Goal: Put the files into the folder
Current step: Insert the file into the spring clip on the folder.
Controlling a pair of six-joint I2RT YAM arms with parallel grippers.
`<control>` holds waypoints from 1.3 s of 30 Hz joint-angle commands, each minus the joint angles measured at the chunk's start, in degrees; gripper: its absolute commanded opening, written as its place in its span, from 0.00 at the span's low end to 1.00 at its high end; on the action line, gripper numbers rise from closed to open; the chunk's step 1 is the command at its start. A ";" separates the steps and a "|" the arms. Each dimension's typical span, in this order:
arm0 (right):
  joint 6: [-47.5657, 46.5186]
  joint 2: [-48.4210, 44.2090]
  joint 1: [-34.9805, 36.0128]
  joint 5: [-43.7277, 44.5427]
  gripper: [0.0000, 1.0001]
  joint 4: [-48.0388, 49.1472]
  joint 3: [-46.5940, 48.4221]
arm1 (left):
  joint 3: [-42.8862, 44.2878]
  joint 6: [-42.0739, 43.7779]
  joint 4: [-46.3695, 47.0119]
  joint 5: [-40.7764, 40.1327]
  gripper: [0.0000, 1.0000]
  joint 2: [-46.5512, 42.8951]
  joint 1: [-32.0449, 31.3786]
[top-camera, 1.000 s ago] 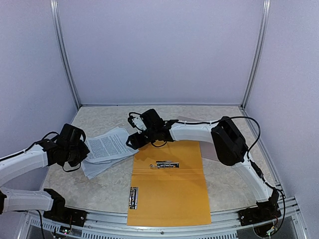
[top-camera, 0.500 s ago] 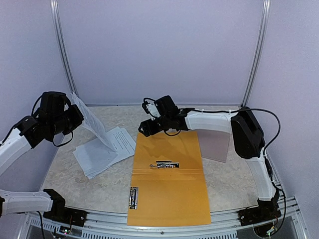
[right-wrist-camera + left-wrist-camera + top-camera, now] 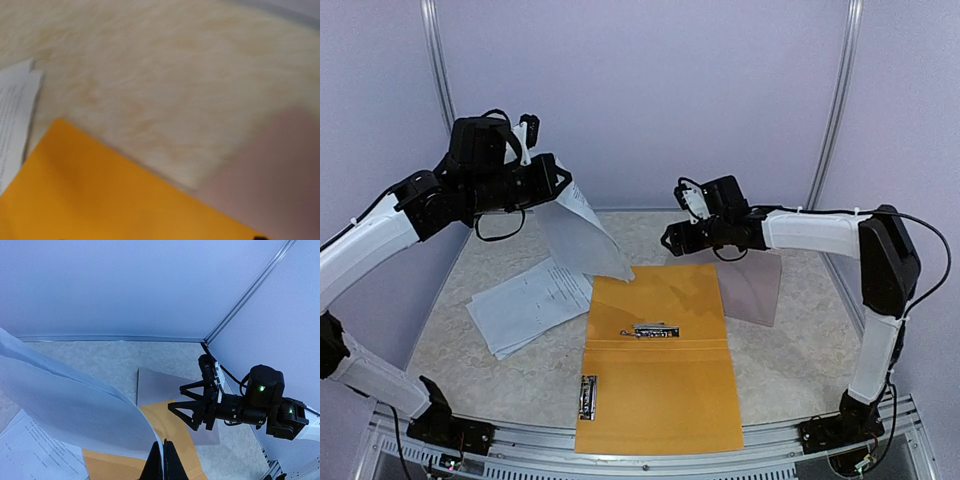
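Robot test cell, laboratory type. Plain pale panel walls (image 3: 640, 100) in aluminium framing (image 3: 835, 110) close in behind and beside the right end effector (image 3: 672, 242). Beneath it lies a marble-pattern counter (image 3: 780, 350), with a metal mounting rail (image 3: 650, 462) along the near edge.

A second ago the left end effector (image 3: 546, 181) was low beside the pile of files (image 3: 525, 305) at the tabletop's left edge. Now it hangs high near the back-left corner, clamping one lifted sheet (image 3: 582, 235). The right end effector (image 3: 682, 240) has retreated from the folder (image 3: 660, 360) toward the back edge, baring the taupe cover (image 3: 752, 285).
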 commanded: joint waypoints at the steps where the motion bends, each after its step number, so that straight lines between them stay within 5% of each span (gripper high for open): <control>1: -0.88 -10.11 -3.17 2.57 0.78 1.05 -5.71 | 8.10 3.43 3.53 7.84 0.00 6.02 -1.90; 7: -0.58 -19.46 -7.99 7.96 0.77 -1.40 -12.85 | 11.27 1.25 7.50 11.95 0.00 14.70 -2.74; 19: -0.82 -18.44 -9.26 3.95 0.77 -0.31 -17.27 | -17.44 -20.11 19.90 13.99 0.00 19.86 5.78; 28: -0.63 -16.41 -9.13 1.21 0.77 0.26 -21.08 | -19.90 -26.60 26.97 13.33 0.00 31.61 4.45; 39: -0.45 -16.23 -9.18 -0.64 0.77 1.37 -23.22 | -23.44 -30.68 26.46 6.73 0.00 30.13 -0.98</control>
